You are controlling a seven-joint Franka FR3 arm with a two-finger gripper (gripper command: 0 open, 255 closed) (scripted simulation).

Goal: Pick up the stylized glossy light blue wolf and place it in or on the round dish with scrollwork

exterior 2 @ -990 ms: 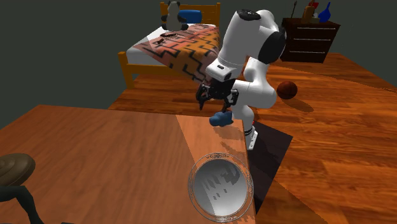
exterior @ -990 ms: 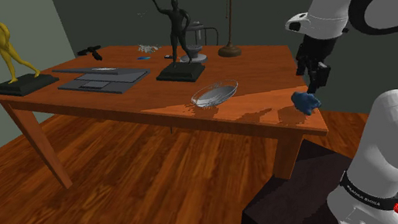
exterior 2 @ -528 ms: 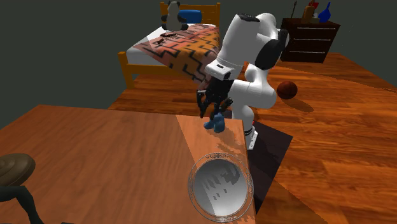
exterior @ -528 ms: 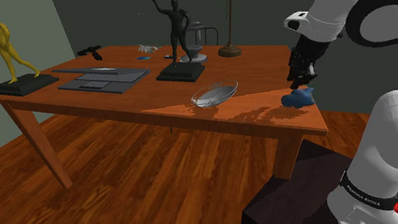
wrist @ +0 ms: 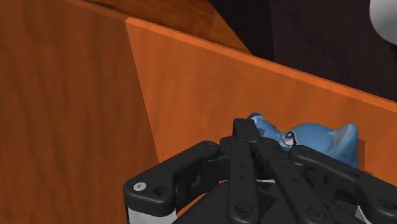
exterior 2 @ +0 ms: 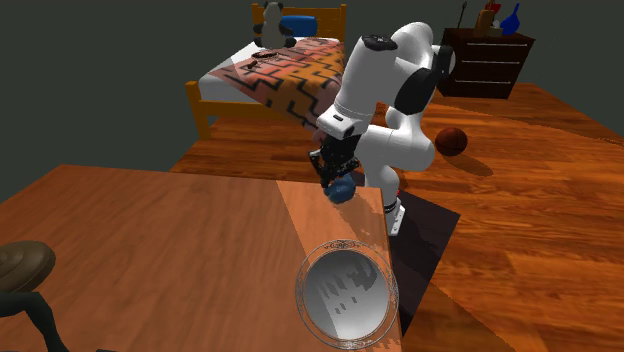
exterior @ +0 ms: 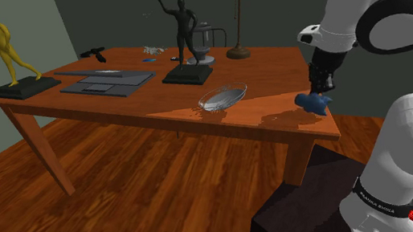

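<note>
- Glossy blue wolf (exterior: 313, 104), rounded and ear-tipped, lies on the wooden counter's (exterior: 154, 101) corner, right of the shoulder view.
- Black gripper (exterior: 318, 95) is right upon it; its grip cannot be told.
- Round, scroll-rimmed dish (exterior: 222, 97) sits mid-frame.

Open tabletop (exterior: 265, 110) runs from pincer (exterior: 319, 91) to dish (exterior: 223, 97); a black statuette (exterior: 183, 33) stands beyond.

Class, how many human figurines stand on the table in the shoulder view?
2. A yellow figurine stands at the table end on the shoulder view's left; a black figurine stands near the middle, near the lamp. None looks hidden.
</note>
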